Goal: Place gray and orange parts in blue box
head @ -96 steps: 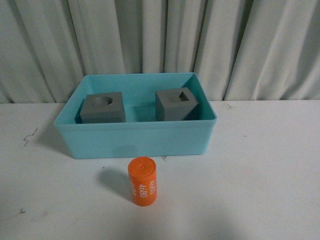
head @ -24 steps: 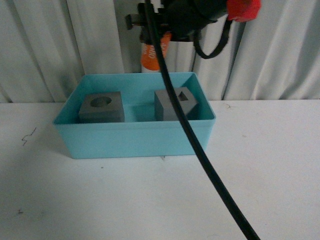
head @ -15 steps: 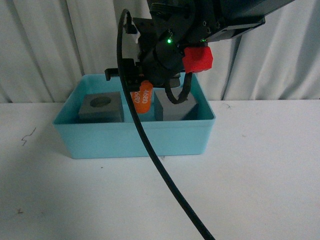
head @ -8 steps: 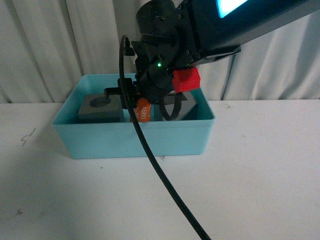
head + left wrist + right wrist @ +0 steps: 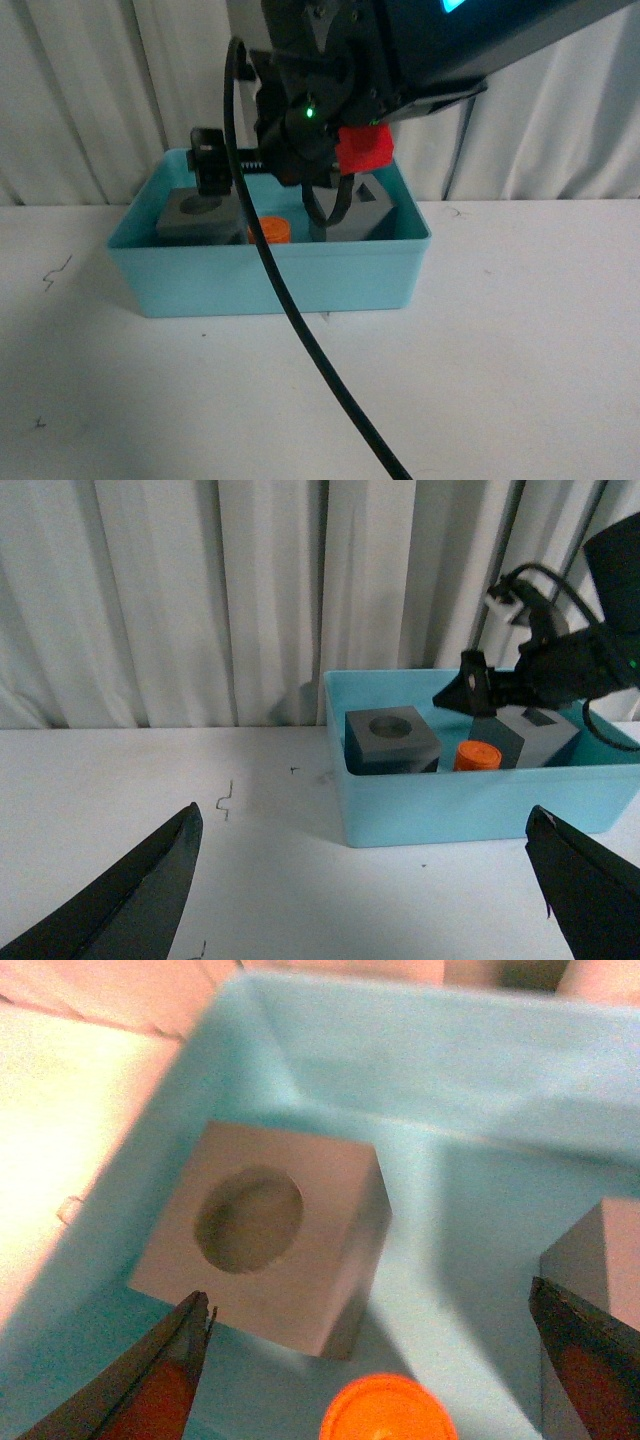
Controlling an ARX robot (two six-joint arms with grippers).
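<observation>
Small orange cylinder (image 5: 270,230) upright mid-frame inside turquoise plastic bin (image 5: 270,280), right fingers (image 5: 560,1360) spread wide overhead, left fingers (image 5: 570,870) wide; risk: retreating fingers clipping, toppling cylinder.

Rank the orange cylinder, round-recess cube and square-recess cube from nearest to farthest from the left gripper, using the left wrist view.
From the left gripper:
1. Round-recess cube, at the box's near end.
2. Orange cylinder, mid-box, between the cubes.
3. Square-recess cube, at the far end.

Right arm (image 5: 400,60): black housing, green LED, red block, thick black cable (image 5: 300,330), cyan-lit patch, possibly screen.
</observation>
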